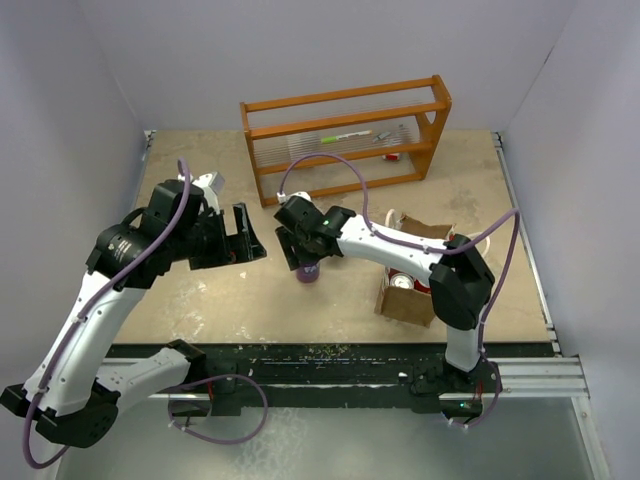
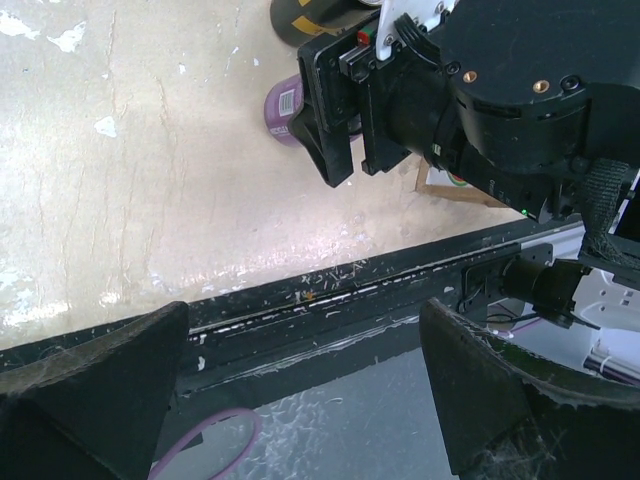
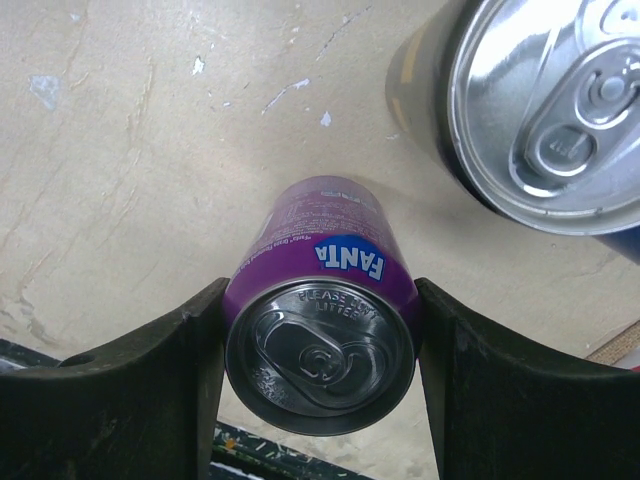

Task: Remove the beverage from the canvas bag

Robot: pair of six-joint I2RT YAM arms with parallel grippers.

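Observation:
The tan canvas bag [image 1: 408, 298] stands at the front right of the table, open at the top, with a red-and-white can [image 1: 403, 283] inside it. My right gripper [image 1: 306, 252] is left of the bag and shut on a purple Fanta can [image 1: 308, 272], which stands upright on the table. In the right wrist view both fingers [image 3: 170, 370] press the sides of the purple can [image 3: 320, 330]. My left gripper [image 1: 240, 240] hangs open and empty above the table, left of the purple can. Its fingers [image 2: 95, 385] are wide apart in the left wrist view.
A second can with a silver lid [image 3: 545, 110] stands close beside the purple one; it shows dark and yellow in the left wrist view [image 2: 310, 15]. The orange wooden rack [image 1: 345, 135] stands at the back. The table's black front rail [image 1: 330, 352] runs along the near edge.

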